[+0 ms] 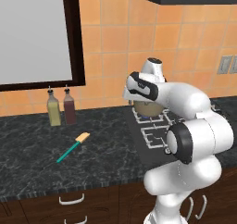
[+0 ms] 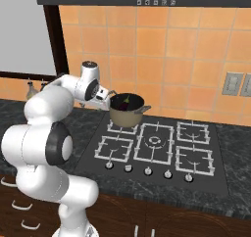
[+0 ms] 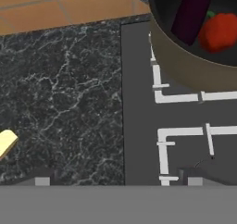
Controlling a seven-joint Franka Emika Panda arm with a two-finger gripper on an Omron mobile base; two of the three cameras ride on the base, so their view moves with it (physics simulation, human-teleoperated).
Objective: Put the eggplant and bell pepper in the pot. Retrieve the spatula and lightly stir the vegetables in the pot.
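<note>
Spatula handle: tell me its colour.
Teal-green, with a tan blade. The spatula lies on the dark counter; the left base view shows it best.

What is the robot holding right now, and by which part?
Nothing. The gripper is open and empty beside the pot; the spatula lies on the counter.

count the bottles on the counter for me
2. Both stand side by side on the dark counter under the window: a yellowish bottle on the left and a dark red bottle just to its right. The arm might hide others.
</note>
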